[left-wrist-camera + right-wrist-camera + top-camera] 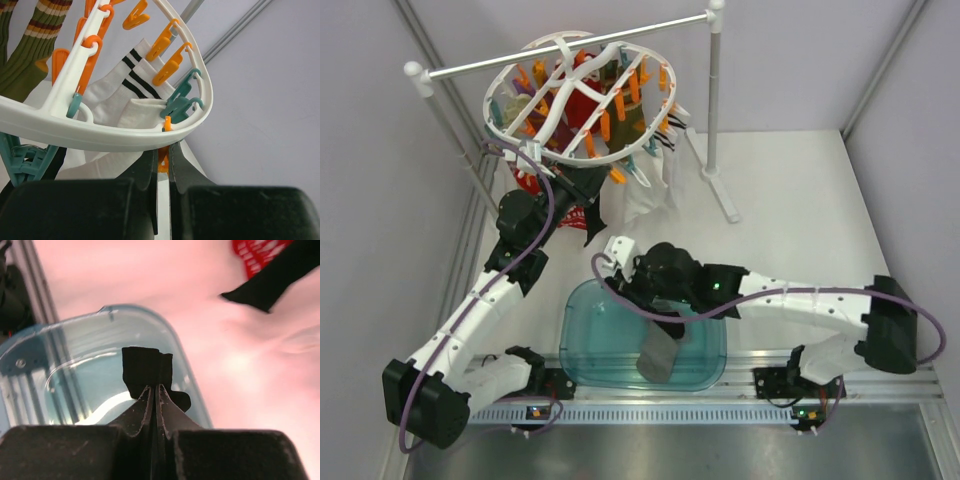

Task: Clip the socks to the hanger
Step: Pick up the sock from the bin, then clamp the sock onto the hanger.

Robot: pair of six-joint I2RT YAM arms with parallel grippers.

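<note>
Hanger (492, 100) hangs from the far rail (570, 50). Left gripper (161, 150) is pinched on an orange clip (163, 162) under the hanger's near rim. First black sock (593, 222) hangs just beside it. Right gripper (155, 390) is clamped on the second black sock (145, 367), which dangles into the teal tub (75, 322) at near centre.

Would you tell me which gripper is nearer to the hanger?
Left. The left gripper pinches an orange clip just under the hanger; the right gripper holds a black sock over the blue tub, well away.
</note>
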